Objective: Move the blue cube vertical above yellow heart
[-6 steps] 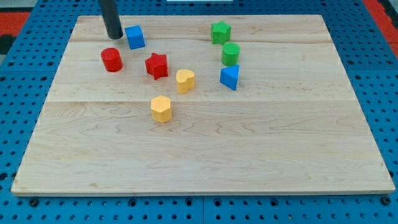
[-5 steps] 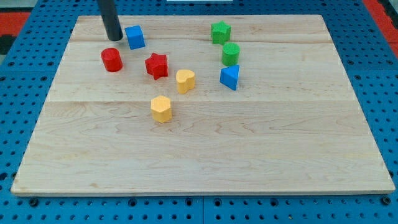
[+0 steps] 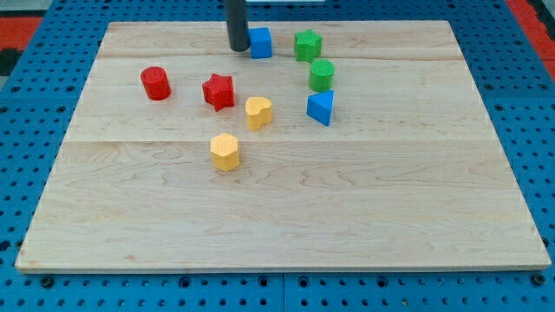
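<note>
The blue cube (image 3: 260,42) sits near the view's top of the wooden board (image 3: 277,208), almost straight above the yellow heart (image 3: 257,113), which lies near the board's middle. My tip (image 3: 237,48) stands right against the cube's left side, touching it. The rod rises out of the view's top.
A green star (image 3: 307,44) lies just right of the blue cube, with a green cylinder (image 3: 322,75) and a blue triangular block (image 3: 320,107) below it. A red star (image 3: 218,91) and a red cylinder (image 3: 156,83) lie left of the heart. A yellow hexagonal block (image 3: 225,152) lies below it.
My tip has slid to the view's right and slightly up, pushing the blue cube from the board's upper left to a spot above the yellow heart. The other blocks have not moved.
</note>
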{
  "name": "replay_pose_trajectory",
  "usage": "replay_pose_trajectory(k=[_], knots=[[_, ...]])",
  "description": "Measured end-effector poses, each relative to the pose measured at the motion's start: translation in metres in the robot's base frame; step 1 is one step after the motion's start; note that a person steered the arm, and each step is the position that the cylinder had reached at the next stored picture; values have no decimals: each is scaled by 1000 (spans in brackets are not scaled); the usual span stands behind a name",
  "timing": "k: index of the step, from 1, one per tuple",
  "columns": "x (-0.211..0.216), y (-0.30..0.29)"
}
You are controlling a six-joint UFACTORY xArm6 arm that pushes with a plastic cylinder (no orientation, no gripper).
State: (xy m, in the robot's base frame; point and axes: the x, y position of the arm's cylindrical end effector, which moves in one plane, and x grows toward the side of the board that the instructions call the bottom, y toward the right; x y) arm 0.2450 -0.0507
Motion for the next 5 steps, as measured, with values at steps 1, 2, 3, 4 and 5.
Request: replay_pose_trajectory(k=[1,2,3,4,5], knots=[[23,7],[31,19],[22,23],[5,23],[-13,25]])
